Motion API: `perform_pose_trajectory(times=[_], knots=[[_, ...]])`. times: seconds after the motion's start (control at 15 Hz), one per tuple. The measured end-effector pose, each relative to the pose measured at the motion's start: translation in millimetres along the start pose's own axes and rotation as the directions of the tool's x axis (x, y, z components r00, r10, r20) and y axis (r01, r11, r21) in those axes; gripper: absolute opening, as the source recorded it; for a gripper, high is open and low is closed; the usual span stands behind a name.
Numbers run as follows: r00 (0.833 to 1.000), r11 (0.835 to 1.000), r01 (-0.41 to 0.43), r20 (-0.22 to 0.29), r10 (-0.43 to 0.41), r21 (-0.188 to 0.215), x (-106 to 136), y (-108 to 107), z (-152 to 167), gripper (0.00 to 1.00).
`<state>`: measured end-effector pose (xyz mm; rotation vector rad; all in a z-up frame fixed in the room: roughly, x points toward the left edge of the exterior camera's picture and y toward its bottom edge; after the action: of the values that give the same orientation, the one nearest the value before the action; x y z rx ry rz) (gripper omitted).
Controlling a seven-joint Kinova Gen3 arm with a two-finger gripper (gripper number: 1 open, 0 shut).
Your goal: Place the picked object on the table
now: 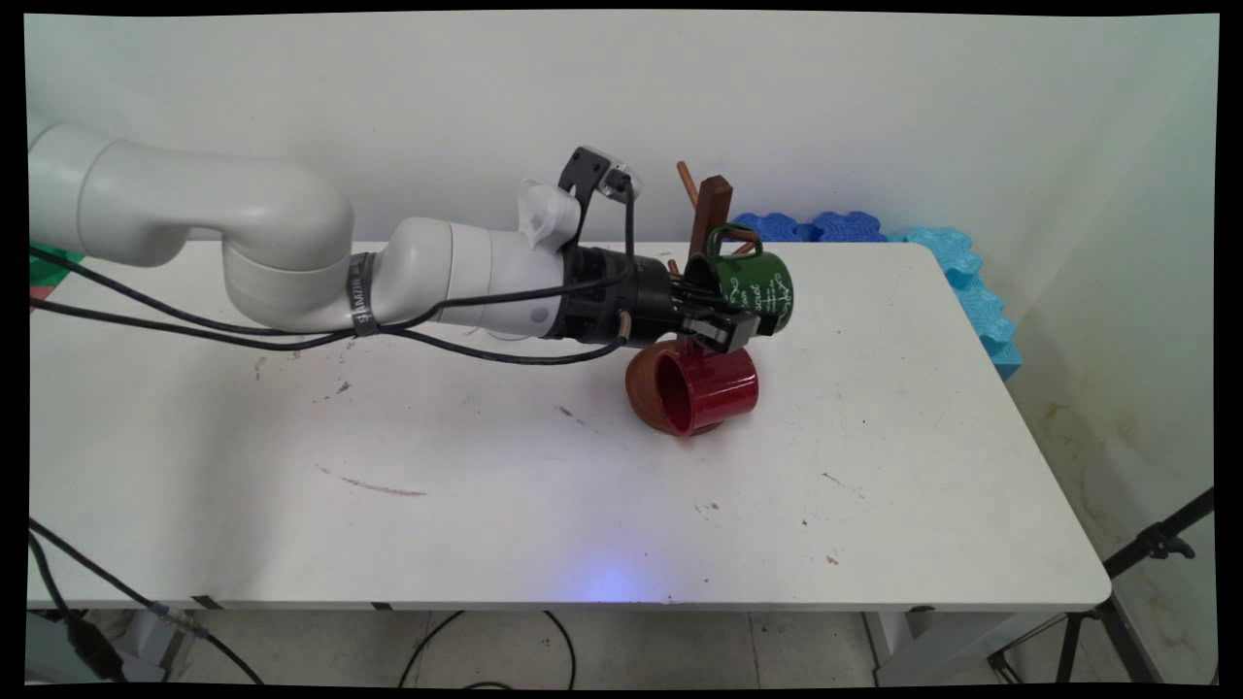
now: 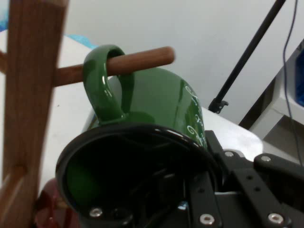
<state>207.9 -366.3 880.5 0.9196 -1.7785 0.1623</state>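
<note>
Gripping green mug (image 2: 156,104) rim, gripper (image 1: 723,316) clamped.

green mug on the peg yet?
On. Hand view shows the green mug's handle looped over the peg, the claw gripping its rim.

The green mug (image 2: 156,95) looks glossy and smooth, like enamel or glazed ceramic; the red mug (image 1: 709,386) shines likewise; the mug tree (image 2: 28,95) is matt brown wood, grain showing; the white table (image 1: 388,466) is smooth, scuffed; the gripper (image 1: 723,320) is matt black.
</note>
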Motion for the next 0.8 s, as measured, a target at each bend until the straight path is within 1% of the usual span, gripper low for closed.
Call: perform_pose_trajectory(times=[0.27, 0.53, 0.8], knots=[[1.0, 0.999, -0.01, -0.022, 0.009, -0.038, 3, 8, -6, 0.0], [0.999, 0.998, -0.019, -0.035, 0.017, -0.062, 6, 12, -12, 0.0], [0.998, 0.995, -0.033, -0.048, 0.028, -0.097, 7, 19, -23, 0.0]])
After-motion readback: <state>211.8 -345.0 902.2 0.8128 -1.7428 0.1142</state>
